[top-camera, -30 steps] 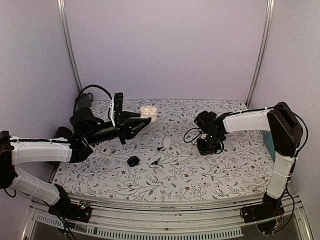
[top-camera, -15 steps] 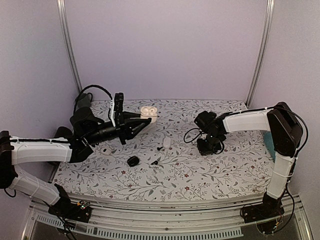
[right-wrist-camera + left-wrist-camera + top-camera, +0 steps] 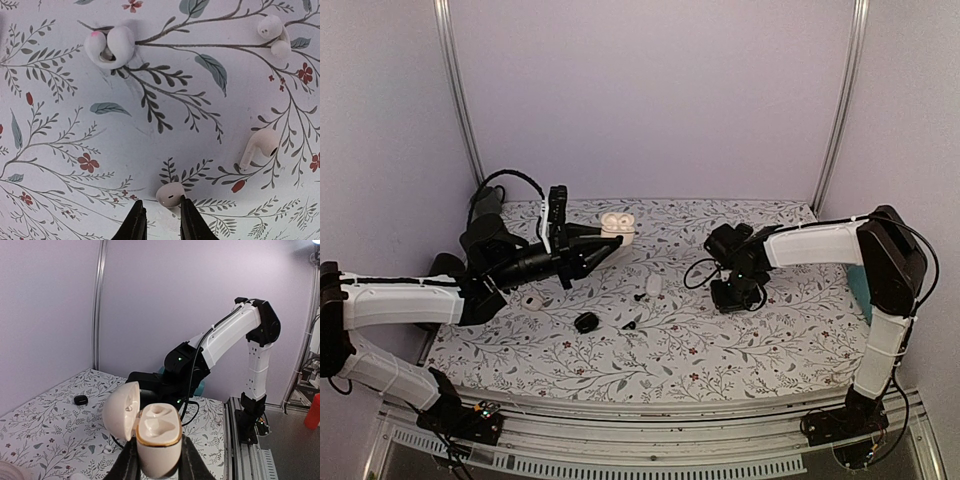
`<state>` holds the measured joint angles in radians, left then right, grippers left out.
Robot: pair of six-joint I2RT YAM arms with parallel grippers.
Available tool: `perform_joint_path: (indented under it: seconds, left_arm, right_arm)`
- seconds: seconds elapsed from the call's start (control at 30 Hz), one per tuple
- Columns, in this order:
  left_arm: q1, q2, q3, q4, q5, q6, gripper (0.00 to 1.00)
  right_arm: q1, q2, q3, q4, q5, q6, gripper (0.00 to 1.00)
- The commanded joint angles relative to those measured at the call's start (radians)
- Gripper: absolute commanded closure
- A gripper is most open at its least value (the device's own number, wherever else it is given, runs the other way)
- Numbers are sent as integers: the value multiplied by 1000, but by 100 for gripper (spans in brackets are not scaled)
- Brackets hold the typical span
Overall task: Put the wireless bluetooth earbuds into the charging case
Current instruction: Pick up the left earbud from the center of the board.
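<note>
Left hand [image 3: 159, 462] is clamped on the lower body of the charging case [image 3: 159, 437], holding it upright and well above the surface [image 3: 60, 125], with the lid [image 3: 120, 410] swung open to one side and both moulded wells showing bare (no bud in either). Right hand [image 3: 161, 215] is low over the floral surface, its jaws standing narrowly apart with one white earbud [image 3: 170, 194] lying right at their mouth. Whether either fingertip already touches it, I cannot tell. A second earbud [image 3: 260, 146], stem visible, lies on the surface further off to one side.

The step in hand looks like the first pickup. The case is presented and waiting, and neither bud is seated yet. Next, the right hand probably needs to close squarely on the small glossy bud without squirting it sideways. It would then lift and carry the bud across to the open case, turned so the bud suits its well.
</note>
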<state>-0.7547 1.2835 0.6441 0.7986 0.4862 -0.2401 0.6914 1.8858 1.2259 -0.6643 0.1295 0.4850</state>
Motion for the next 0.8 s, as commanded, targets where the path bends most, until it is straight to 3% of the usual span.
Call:
perform_joint_path:
  seconds: [0.0,0.77]
  left_arm:
    - [-7,1,23,19,8,-13,100]
    - [-7,10,33,12,18,-16,100]
  right_arm:
    - [9,-23,20,-20,28,28,75]
    - [57,-15,40,-33,71,67,77]
